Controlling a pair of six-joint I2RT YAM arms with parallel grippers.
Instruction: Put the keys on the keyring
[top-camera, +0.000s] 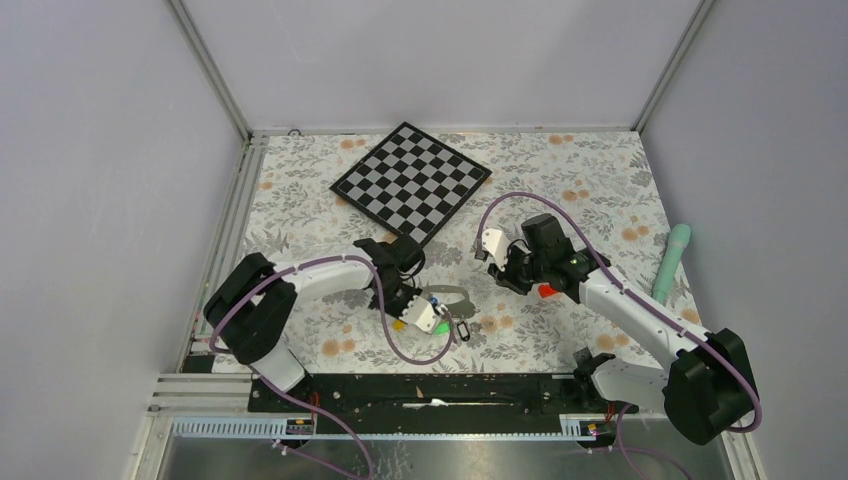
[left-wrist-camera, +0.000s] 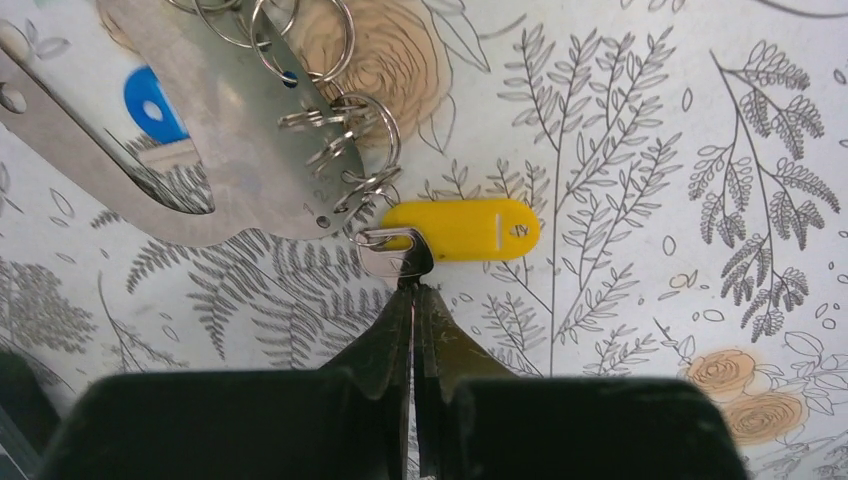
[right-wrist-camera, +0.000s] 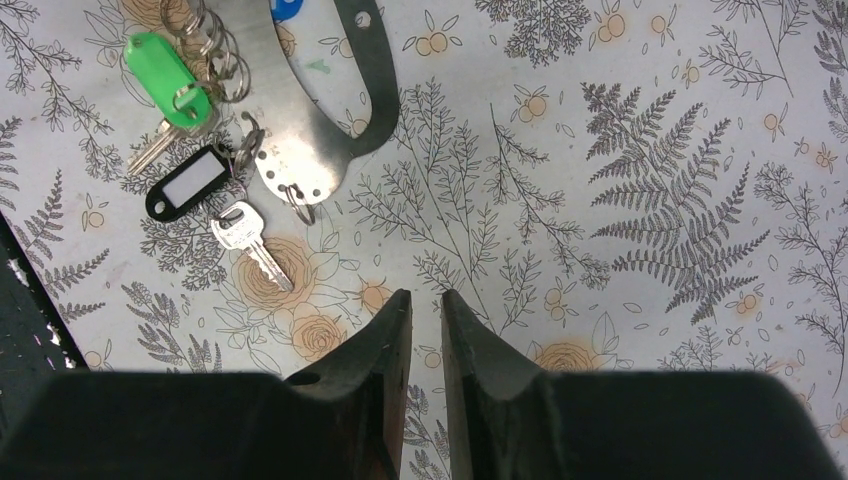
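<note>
In the left wrist view my left gripper (left-wrist-camera: 413, 287) is shut, its tips pinching the metal head of the key (left-wrist-camera: 392, 254) that carries the yellow tag (left-wrist-camera: 465, 229). That key lies against the edge of the grey keyring (left-wrist-camera: 235, 160), by its small split rings (left-wrist-camera: 345, 150). A blue tag (left-wrist-camera: 152, 103) shows through the keyring's opening. From above, the left gripper (top-camera: 418, 316) sits at the keyring (top-camera: 452, 295). My right gripper (right-wrist-camera: 426, 300) hovers slightly open and empty, apart from the keyring (right-wrist-camera: 310, 130), a green-tagged key (right-wrist-camera: 160, 65) and a black-tagged key (right-wrist-camera: 250, 245).
A black-and-white checkerboard (top-camera: 411, 181) lies at the back of the floral table cover. A teal cylindrical object (top-camera: 672, 260) rests at the right edge. Something small and red (top-camera: 545, 291) shows under the right arm. Metal rails run along the left and near edges.
</note>
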